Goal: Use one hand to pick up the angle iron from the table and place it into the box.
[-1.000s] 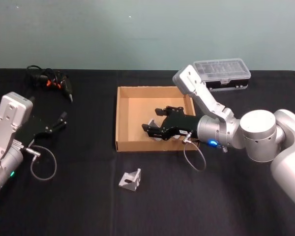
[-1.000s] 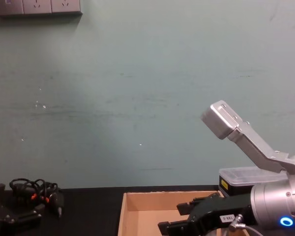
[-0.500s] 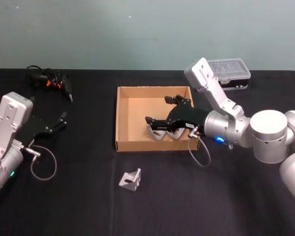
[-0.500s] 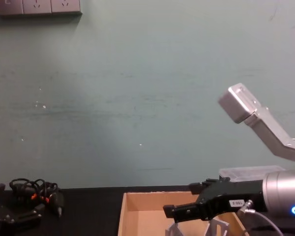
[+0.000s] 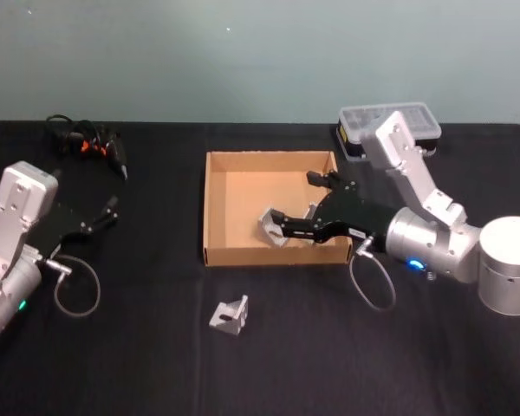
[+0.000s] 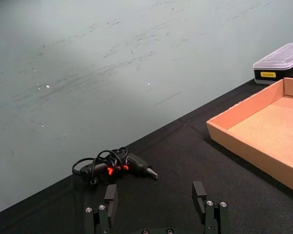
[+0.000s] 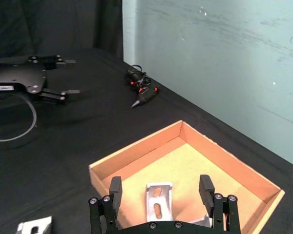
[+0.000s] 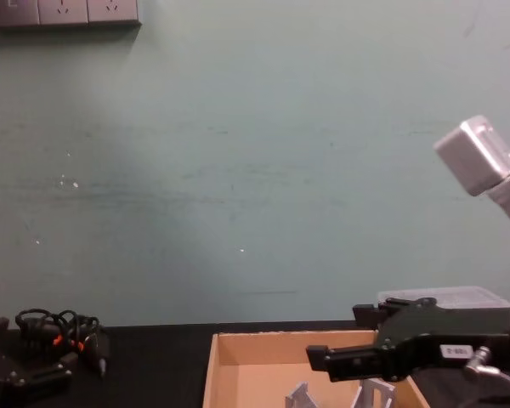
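right hand (image 5: 295,206): black jointed fingers spread wide, pinching nothing. it hangs over the near right part of the box (image 5: 210,208), centre right of the head view.

boxed angle iron (image 5: 270,227): on the box floor, under the gap between the spread fingers and apart from both. its slotted face is turned up toward the right wrist camera.

loose angle iron (image 5: 230,315): on the worktop (image 5: 139,364), lower centre of the head view, just outside the box's near wall. it lies down and to the left of the right hand. one flange appears flat on the worktop, the other standing on its right side. the long axis seems to run from lower left to upper right of the frame, but the piece is too small to be sure.

left hand (image 5: 111,212): parked at the left edge of the head view, fingers spread, holding nothing, well apart from the loose piece.

judgement: the right hand is the nearer. reaching the loose piece means clearing the near wall, then going down and left.
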`<action>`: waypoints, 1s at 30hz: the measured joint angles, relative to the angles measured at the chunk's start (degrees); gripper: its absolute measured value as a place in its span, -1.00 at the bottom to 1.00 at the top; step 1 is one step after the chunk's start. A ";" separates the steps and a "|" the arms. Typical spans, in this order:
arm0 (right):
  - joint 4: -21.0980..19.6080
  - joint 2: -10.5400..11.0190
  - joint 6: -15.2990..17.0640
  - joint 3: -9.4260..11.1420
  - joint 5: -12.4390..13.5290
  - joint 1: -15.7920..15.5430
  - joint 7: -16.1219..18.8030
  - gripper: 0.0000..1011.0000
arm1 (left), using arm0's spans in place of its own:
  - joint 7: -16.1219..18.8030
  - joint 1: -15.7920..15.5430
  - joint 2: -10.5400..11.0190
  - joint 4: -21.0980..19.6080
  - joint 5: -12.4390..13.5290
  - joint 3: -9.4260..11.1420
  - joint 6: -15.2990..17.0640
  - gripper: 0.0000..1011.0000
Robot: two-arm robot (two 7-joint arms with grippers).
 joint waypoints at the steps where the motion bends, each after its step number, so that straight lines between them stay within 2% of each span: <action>1: -0.76 0.38 -0.10 0.18 0.12 -0.54 -0.02 0.99 | 0.00 0.00 0.00 0.00 0.00 0.00 0.00 0.98; 6: -5.16 2.72 -0.95 0.93 0.82 -4.00 -0.04 0.99 | 0.00 0.00 0.00 0.00 0.00 0.00 0.00 0.98; 16: -9.90 5.99 -2.17 0.72 2.11 -8.56 1.85 0.99 | 0.00 0.00 0.00 0.00 0.00 0.00 0.00 0.98; 30: -11.45 8.95 -1.87 -1.86 4.20 -10.04 5.98 0.99 | 0.00 0.00 0.00 0.00 0.00 0.00 0.00 0.98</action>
